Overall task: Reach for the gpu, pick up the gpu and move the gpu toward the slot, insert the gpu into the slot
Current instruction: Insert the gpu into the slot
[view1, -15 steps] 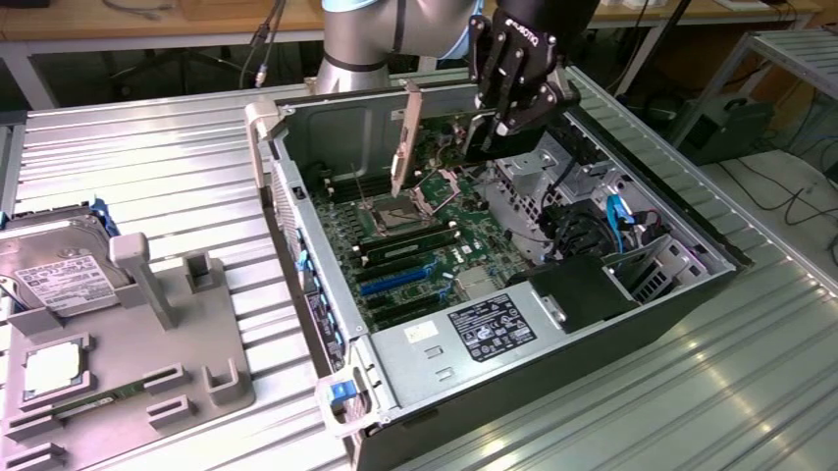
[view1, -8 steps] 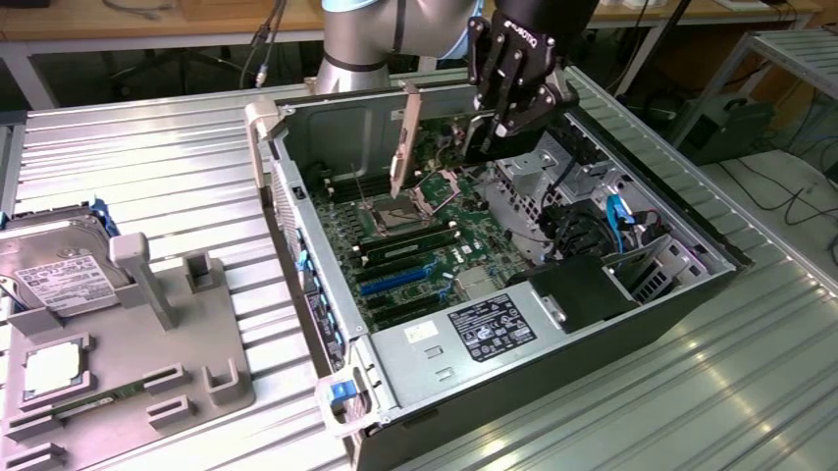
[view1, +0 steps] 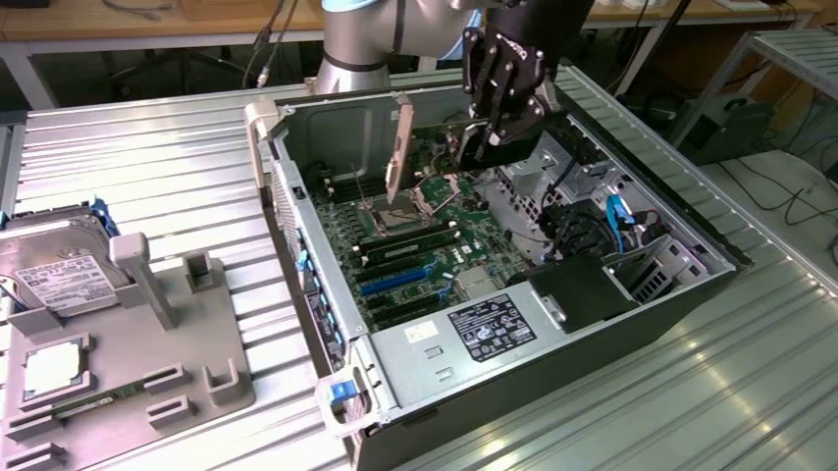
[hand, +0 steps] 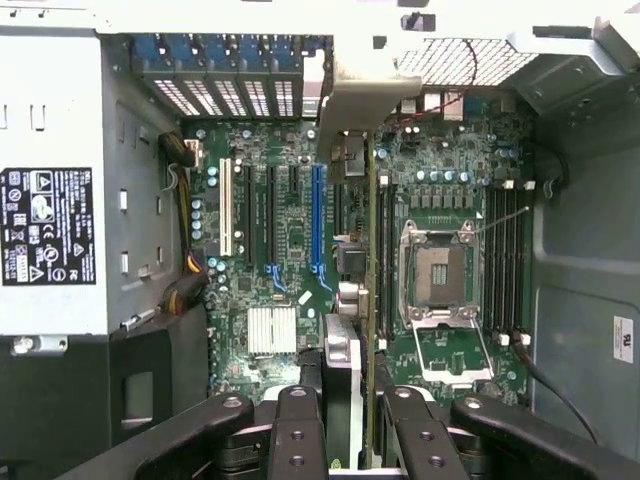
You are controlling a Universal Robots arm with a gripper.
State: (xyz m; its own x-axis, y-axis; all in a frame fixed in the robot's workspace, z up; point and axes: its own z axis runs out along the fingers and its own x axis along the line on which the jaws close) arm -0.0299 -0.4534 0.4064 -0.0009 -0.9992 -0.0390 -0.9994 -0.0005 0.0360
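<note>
Black two-finger gripper (hand: pixel 352 425), part-closed, clamps the thin dark circuit-card gpu (hand: pixel 371 280) edge-on above the board. The card extends straight ahead of the fingers, its long axis parallel to the long blue expansion slot (hand: pixel 318 215) and just beside it, not yet seated.

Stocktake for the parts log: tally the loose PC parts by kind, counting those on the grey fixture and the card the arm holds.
gpu: 1
hard drive: 1
cpu: 1
memory stick: 1
Total: 4
</note>
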